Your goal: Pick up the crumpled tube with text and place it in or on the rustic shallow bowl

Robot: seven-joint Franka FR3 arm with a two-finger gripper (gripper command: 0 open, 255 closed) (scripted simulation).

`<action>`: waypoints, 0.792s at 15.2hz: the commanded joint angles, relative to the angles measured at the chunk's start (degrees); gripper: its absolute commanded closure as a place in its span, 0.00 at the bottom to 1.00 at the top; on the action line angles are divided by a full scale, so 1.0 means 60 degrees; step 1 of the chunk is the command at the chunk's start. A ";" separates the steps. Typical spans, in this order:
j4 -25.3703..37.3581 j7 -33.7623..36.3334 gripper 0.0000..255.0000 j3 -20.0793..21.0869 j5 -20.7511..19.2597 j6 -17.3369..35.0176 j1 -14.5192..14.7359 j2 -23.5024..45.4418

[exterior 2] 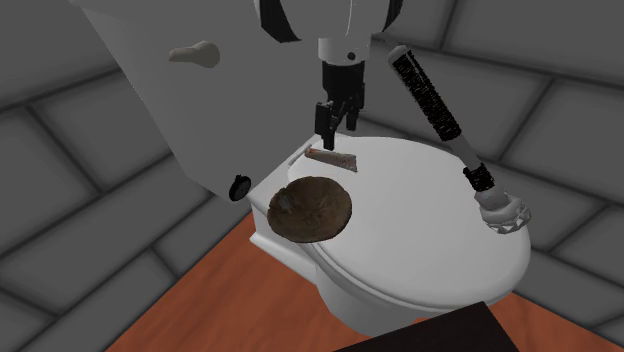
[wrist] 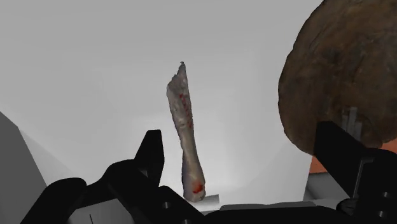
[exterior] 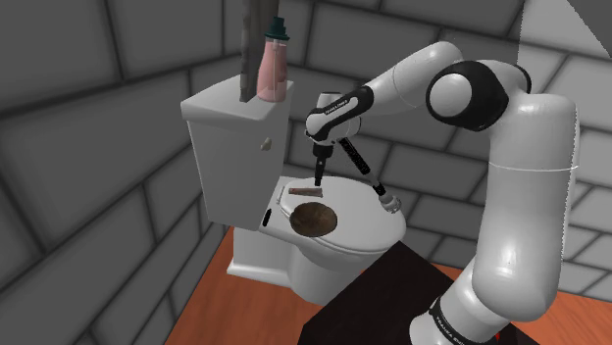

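Grey-tiled bathroom: on the white toilet lid (exterior 2: 420, 230) I see the crumpled grey, red-flecked tube (exterior 2: 332, 158) lying upper-centre beside the rough brown shallow bowl (exterior 2: 312, 208), my black gripper (exterior 2: 337, 127) open and empty above it, nothing grasped yet.

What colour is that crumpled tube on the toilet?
The tube is grey-brown with red specks, clearest in the wrist view.

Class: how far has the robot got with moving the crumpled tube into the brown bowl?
Done: the end effector hangs open above the tube, lined up over it. In hand: nothing; the tube lies ungrasped on the toilet lid. Left: lower, close, lift, and set it in the brown bowl beside it.
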 commanded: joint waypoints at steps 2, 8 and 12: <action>0.1158 -0.0525 0.00 0.0178 0.0072 -0.0038 -0.0155 0.1192; 0.2222 -0.0933 0.00 0.0358 0.0100 0.0119 -0.0302 0.2465; 0.2161 -0.0956 0.00 0.0388 0.0138 0.0483 -0.0329 0.2768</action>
